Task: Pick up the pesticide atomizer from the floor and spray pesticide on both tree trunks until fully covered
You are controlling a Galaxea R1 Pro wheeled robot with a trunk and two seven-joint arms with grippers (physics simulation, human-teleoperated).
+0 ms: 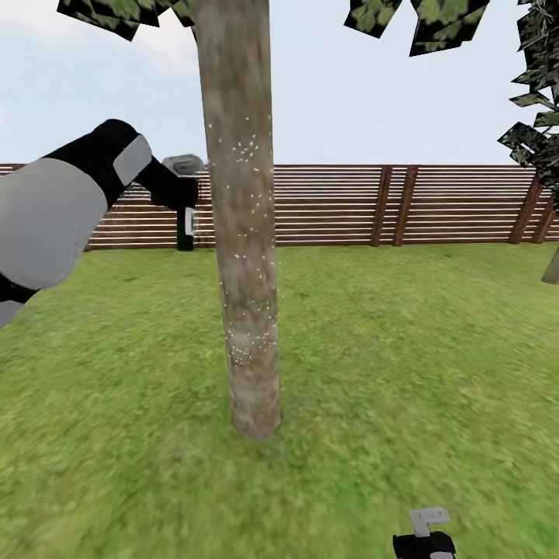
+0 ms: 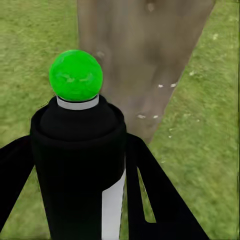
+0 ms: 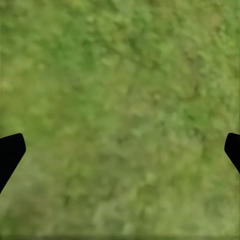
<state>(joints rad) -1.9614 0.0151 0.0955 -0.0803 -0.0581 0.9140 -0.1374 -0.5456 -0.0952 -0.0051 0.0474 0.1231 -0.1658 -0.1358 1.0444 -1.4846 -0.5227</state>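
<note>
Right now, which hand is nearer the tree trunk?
Left. The left hand is raised beside the tree trunk, holding the atomizer. The right hand hangs low over the grass, well off the trunk's base.

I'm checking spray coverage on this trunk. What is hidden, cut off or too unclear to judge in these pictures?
- Mottled grey-brown tree trunk: far side faces away in the head view, so coverage there is unknown.
- Second trunk: cut off by the head view's right edge.
- Black cylindrical atomizer with green ball top: lower part cut off in the left wrist view.
- Right tool: fingers cropped at the edges.
</note>
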